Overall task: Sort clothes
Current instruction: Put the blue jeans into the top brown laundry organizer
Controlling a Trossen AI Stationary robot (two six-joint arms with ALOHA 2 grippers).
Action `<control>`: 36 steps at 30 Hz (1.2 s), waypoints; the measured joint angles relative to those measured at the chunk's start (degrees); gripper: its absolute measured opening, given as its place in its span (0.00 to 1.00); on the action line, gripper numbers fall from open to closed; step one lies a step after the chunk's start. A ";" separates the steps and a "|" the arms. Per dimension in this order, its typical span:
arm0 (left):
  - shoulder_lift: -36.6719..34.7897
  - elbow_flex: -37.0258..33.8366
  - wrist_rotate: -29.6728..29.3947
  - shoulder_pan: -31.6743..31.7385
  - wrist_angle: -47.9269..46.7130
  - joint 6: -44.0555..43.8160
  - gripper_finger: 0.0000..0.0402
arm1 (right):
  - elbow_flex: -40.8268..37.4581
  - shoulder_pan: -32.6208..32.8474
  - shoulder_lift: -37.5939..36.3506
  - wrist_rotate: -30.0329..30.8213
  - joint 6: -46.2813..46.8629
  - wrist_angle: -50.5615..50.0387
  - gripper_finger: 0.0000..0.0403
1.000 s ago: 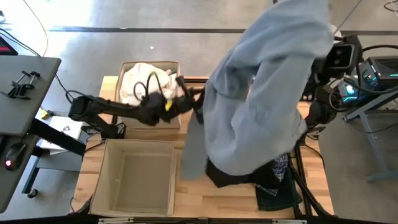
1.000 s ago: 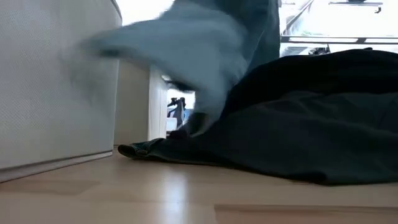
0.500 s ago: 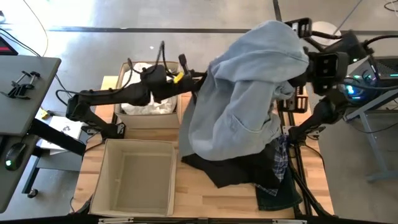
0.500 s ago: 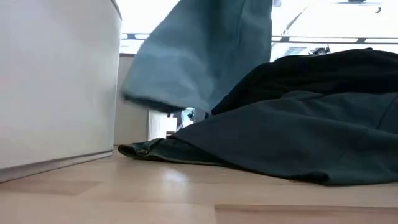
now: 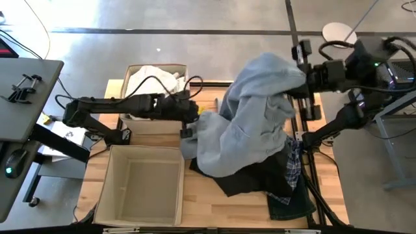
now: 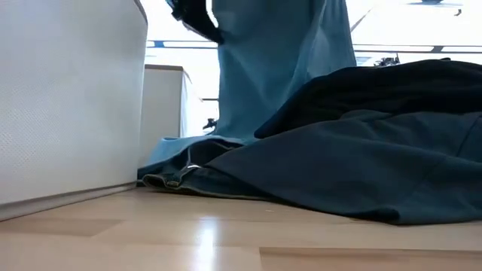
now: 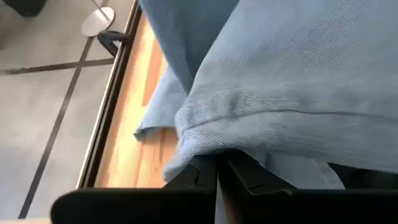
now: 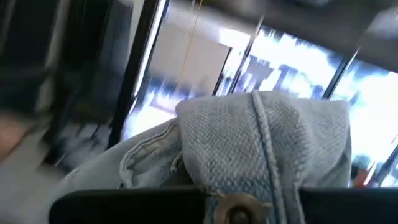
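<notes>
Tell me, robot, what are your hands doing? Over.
Left gripper shut on pale denim garment. Right gripper shut on it too, lifted. Dark clothes underneath. Over.

The jeans (image 5: 250, 123) are soft pale blue denim cloth with thick stitched seams, and a small shiny metal button (image 8: 235, 205) sits at the waist. The black cloth (image 6: 376, 150) under them looks smooth and matt. A plaid cloth (image 5: 292, 170) pokes out beside it. The table (image 5: 247, 211) is pale wood, smooth with a soft shine. The two bins (image 5: 146, 188) are beige woven cloth, a bit rough and matt. White crumpled cloth (image 5: 153, 81) fills one bin. The arms (image 5: 110, 107) look like matt black plastic or metal.
</notes>
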 joint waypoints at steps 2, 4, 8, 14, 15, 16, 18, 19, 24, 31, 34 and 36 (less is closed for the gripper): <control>-2.29 -2.54 0.42 -1.20 2.27 -0.35 0.00 | 0.03 -0.03 -0.74 -0.06 1.21 -9.59 0.03; -4.84 -5.32 2.50 -1.86 5.83 -0.35 0.00 | -0.01 0.09 -0.64 -1.30 3.09 -16.58 0.03; -9.73 -9.81 4.00 -2.06 12.81 -0.34 0.00 | -0.14 2.55 0.87 -7.81 7.67 -22.66 0.04; -13.50 -12.42 3.97 -1.09 18.26 -0.38 0.04 | -0.03 4.71 5.19 -9.75 3.63 -32.65 0.04; -13.63 -12.53 3.96 -1.06 18.60 -0.38 0.05 | -0.05 4.63 6.44 -9.65 2.82 -34.24 0.04; -13.72 -12.73 3.96 -1.06 18.64 -0.38 0.06 | -0.09 4.31 7.69 -9.64 1.95 -35.73 0.04; -13.66 -13.35 3.98 -1.06 18.55 -0.48 0.08 | -0.14 3.41 10.24 -9.78 0.31 -37.77 0.04; -13.54 -14.00 3.98 -1.06 18.70 -0.68 0.09 | -0.12 2.78 11.57 -10.04 -0.47 -38.24 0.04; -13.37 -16.83 3.98 -1.06 17.91 -3.43 0.11 | -0.04 -1.95 19.76 -11.16 -2.86 -41.71 0.04; -13.37 -20.55 3.98 -1.80 16.85 -5.39 0.11 | -6.61 -10.86 28.68 -12.77 4.03 -41.89 0.05; -13.40 -21.61 3.98 -1.80 16.22 -5.79 0.11 | -13.26 -15.84 29.47 -11.50 4.67 -41.95 0.10; -13.37 -22.08 3.98 -1.80 16.00 -6.32 0.11 | -17.61 -19.53 29.29 -10.98 4.35 -41.72 0.14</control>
